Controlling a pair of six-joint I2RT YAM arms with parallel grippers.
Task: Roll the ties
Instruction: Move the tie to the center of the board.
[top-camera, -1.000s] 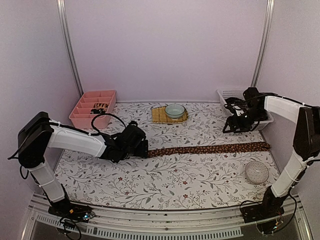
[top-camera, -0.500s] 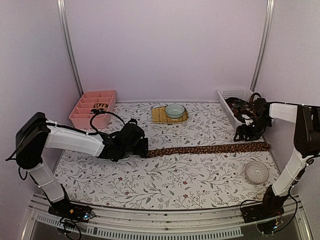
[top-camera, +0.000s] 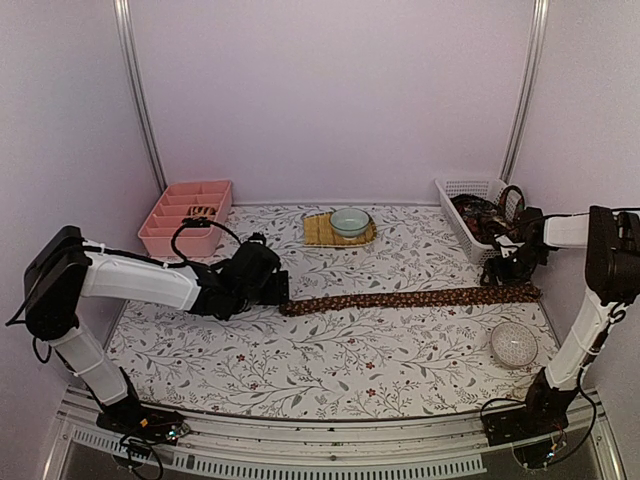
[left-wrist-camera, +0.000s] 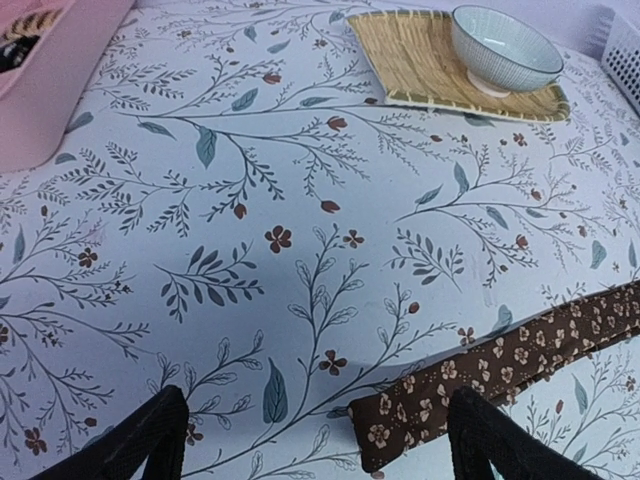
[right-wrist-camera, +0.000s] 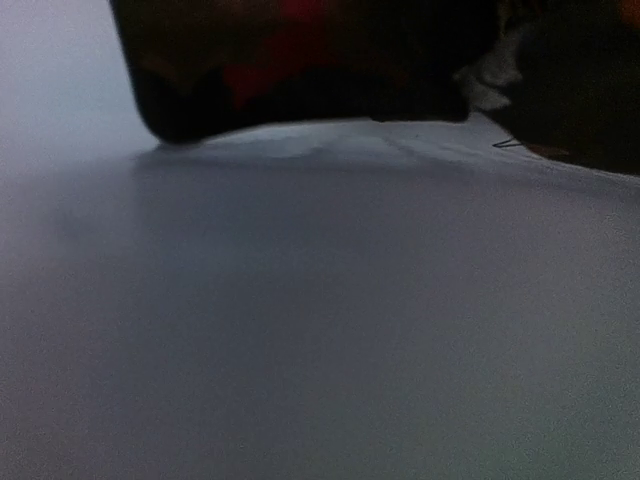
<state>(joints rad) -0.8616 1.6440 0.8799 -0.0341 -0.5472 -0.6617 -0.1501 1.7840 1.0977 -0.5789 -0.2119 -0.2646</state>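
Observation:
One tie (top-camera: 410, 298), dark brown with small pale flowers, lies flat across the table from left to right. In the left wrist view its narrow end (left-wrist-camera: 420, 408) sits on the cloth between my black fingertips (left-wrist-camera: 495, 445), closer to the right one. My left gripper (top-camera: 279, 291) (left-wrist-camera: 315, 450) is open and low over that end, gripping nothing. My right gripper (top-camera: 498, 272) hovers just above the tie's wide end, beside the basket; its jaws are too small and dark to read. The right wrist view is a blur of grey surface with dark shapes at the top.
A white basket (top-camera: 462, 190) at the back right holds more dark ties (top-camera: 484, 213). A pink divided tray (top-camera: 185, 218) at the back left holds small rolls (top-camera: 200, 212). A pale bowl (top-camera: 349, 221) stands on a yellowish woven mat (top-camera: 322, 232). A patterned dome-shaped thing (top-camera: 514, 343) sits front right.
My right arm has shifted from the front of the basket over to the tie's wide end on the right. My left gripper has shifted slightly left.

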